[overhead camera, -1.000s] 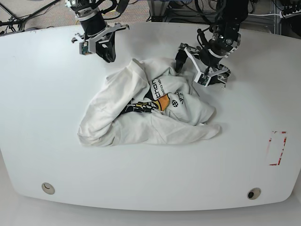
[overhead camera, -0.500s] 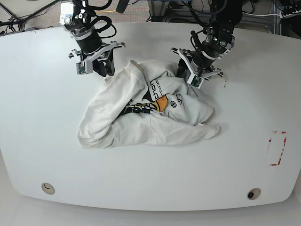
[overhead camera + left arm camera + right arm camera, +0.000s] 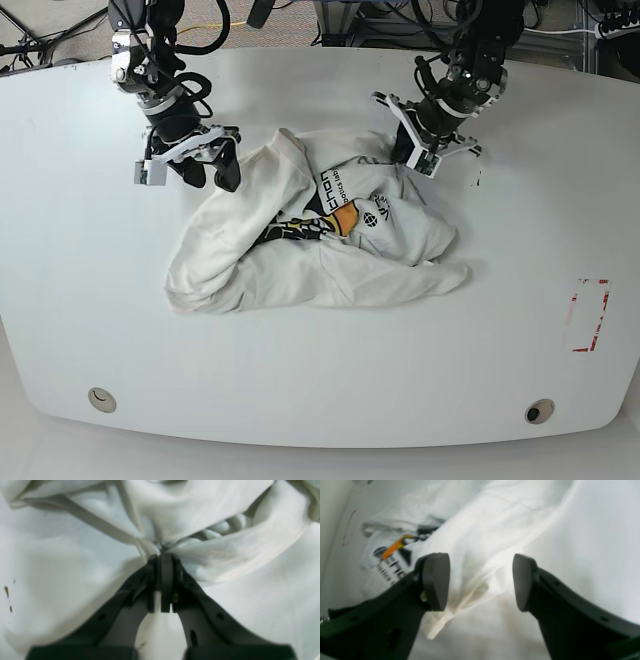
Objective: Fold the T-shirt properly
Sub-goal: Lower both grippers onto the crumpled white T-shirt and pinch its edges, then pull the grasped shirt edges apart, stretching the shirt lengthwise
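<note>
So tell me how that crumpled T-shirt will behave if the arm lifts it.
The T-shirt looks floppy: it lies in soft crumpled folds, so it will probably drape and sag. The left tool pinches one bunched fold, so the rest likely trails. It seems light, and unlikely to slip.

The T-shirt [image 3: 310, 235] lies bunched on the table [image 3: 100, 300]. The left gripper [image 3: 161, 555] sits at the shirt's far edge, its jaws pressed together with a gathered fold of cloth pinched between the tips; the rest of the shirt spreads out ahead of it and to both sides. The right gripper [image 3: 480, 582] stands at the shirt's other upper edge, jaws apart, with a flap of the shirt lying below and between them. The printed lettering [image 3: 390, 567] lies beyond and beside one finger [image 3: 436, 580]. The two grippers are well apart, the shirt's upper edge between them.
</note>
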You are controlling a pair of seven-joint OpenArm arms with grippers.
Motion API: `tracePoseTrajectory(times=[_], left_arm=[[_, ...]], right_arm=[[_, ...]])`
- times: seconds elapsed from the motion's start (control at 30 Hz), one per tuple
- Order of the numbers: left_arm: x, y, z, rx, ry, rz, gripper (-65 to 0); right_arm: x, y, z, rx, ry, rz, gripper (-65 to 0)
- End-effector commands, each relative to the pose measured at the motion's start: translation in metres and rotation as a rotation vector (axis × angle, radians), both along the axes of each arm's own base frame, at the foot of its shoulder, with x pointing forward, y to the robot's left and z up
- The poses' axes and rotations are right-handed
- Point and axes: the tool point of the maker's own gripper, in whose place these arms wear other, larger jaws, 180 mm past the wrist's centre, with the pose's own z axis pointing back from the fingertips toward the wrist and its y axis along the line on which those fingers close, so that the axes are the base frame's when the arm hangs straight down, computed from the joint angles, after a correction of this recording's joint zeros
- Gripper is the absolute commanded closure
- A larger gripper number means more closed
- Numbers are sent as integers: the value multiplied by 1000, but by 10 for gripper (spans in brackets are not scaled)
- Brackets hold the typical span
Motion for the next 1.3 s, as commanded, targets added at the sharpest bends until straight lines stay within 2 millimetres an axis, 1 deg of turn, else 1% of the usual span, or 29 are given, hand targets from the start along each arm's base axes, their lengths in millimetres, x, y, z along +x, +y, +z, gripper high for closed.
tracePoseTrajectory(times=[0.0,0.03,0.13,0.2,0.23,0.3,0.33,0.4,0.47,0.53,0.6,0.67,0.73,0.8,0.83,0.93,1.0,1.07,1.1,1.27], left_arm=[[-9,4,-4,30,30,-7,-4],[-11,7,-5,38,32,-11,-4],[-14,10,-5,47,35,-16,-4],[-15,10,-6,47,38,-14,-4],[-21,11,-8,48,50,-16,-4],[-26,20,-8,64,54,-8,-4],[-26,23,-7,70,51,-1,-4],[-25,29,-5,72,48,18,-4],[-28,34,-7,78,55,27,-4],[-33,42,-10,88,67,43,-4],[-33,47,-10,93,68,53,-4],[-33,49,-9,93,67,48,-4],[-34,50,-9,92,69,33,-4],[-34,53,-9,93,69,33,-4],[-34,56,-9,96,70,34,-4],[-32,60,-8,100,65,42,-4],[-32,60,-8,100,65,42,-4],[-32,60,-7,100,63,42,-4],[-32,60,-7,100,63,42,-4],[-32,60,-9,101,68,43,-4]], right_arm=[[14,-4,8,36,-38,-12,-380],[19,-6,5,43,-29,-14,-380],[33,-22,-1,45,-1,-47,-380],[42,-29,-5,50,16,-58,-380],[46,-31,-6,51,22,-59,-379],[55,-38,-5,49,22,-67,-377],[59,-40,-6,52,23,-71,-377],[74,-42,-5,62,18,-78,-377],[79,-43,-7,68,28,-79,-376],[81,-45,-12,74,48,-80,-376],[90,-45,-11,82,46,-81,-376],[95,-42,-12,92,47,-81,-374],[96,-39,-14,102,56,-76,-373],[98,-30,-14,131,65,-68,-373],[98,-24,-18,158,78,-66,-373],[97,-15,-25,206,102,-64,-373],[94,-9,-28,229,114,-61,-371],[83,-5,-37,235,139,-64,-371],[80,-7,-39,236,146,-73,-371],[70,-9,-34,218,131,-70,-371]])
